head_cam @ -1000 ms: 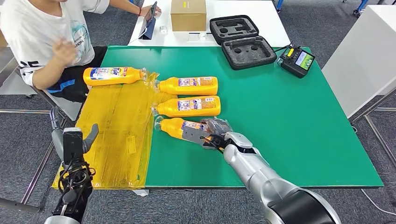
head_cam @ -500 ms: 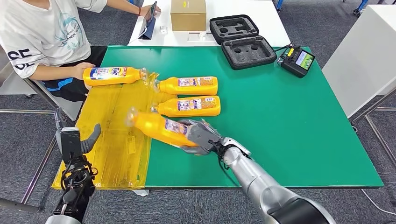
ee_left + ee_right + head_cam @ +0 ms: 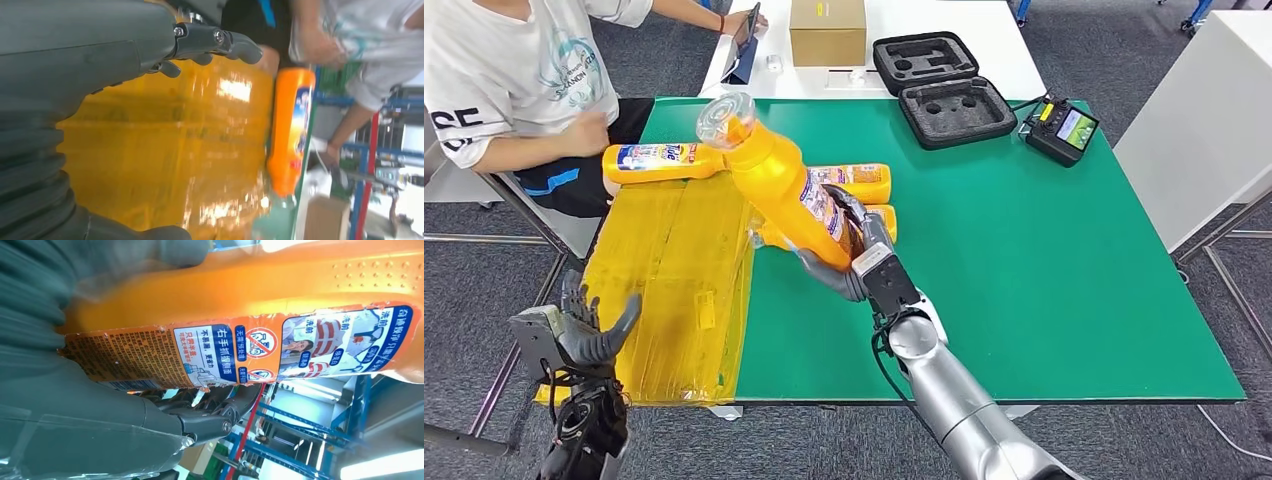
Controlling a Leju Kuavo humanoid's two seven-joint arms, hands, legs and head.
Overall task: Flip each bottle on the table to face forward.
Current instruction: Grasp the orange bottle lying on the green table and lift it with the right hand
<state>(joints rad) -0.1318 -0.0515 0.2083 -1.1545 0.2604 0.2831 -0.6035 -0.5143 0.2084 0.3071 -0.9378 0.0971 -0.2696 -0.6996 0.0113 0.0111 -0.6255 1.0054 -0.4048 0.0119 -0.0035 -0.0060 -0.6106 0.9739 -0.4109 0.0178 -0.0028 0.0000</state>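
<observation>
Since 0.5 s ago the held bottle has swung up from low over the green desk to a steep tilt, cap end high, off the surface. Right hand grips its base end, fingers wrapped round the label; it hangs over the desk in front of 2 more bottles lying on the green, w/ a 4th bottle lying by the yellow sheet. Left hand is over the yellow sheet at the desk's left side, fingers apart, holding nothing.
</observation>
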